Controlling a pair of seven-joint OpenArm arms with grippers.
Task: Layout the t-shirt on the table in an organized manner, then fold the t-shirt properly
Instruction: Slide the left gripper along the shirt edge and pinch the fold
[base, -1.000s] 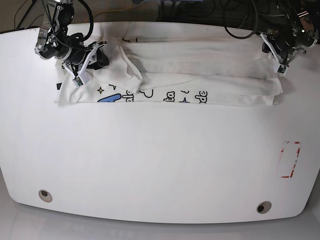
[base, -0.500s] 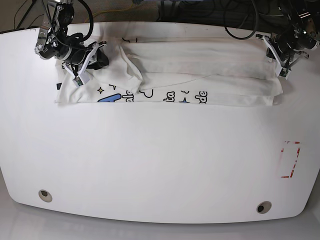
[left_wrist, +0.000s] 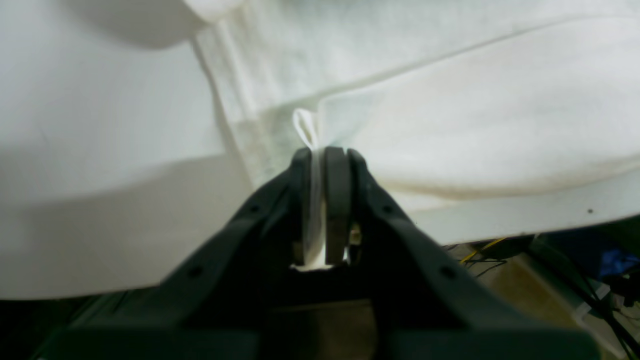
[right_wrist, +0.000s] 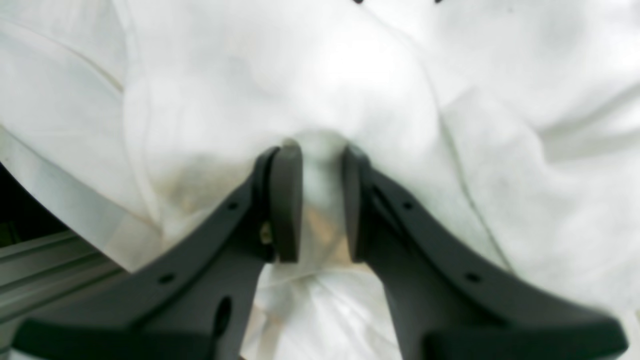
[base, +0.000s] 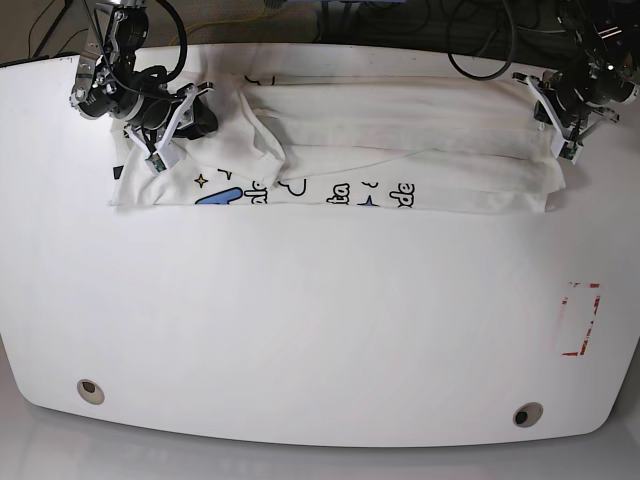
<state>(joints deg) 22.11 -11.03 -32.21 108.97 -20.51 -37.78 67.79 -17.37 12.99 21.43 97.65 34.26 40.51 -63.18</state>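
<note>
The white t-shirt (base: 400, 130) lies folded into a long band across the far side of the table (base: 320, 320), with part of its blue and black print showing along the near edge. My left gripper (base: 561, 150) is at the shirt's right end, shut on a thin fold of the cloth's edge (left_wrist: 306, 122); the jaws (left_wrist: 320, 152) nearly meet. My right gripper (base: 162, 155) is at the shirt's left end, shut on a thicker bunch of white fabric (right_wrist: 320, 150). Cloth shows in both wrist views.
A red dashed rectangle (base: 580, 318) marks the table's right side. Two round grommet holes (base: 90, 390) (base: 527, 414) sit near the front edge. Cables and dark gear run behind the table's far edge (base: 480, 40).
My left gripper has closed on the shirt's right edge and shifted slightly toward the front edge and right. The right arm and its grip have not moved.
</note>
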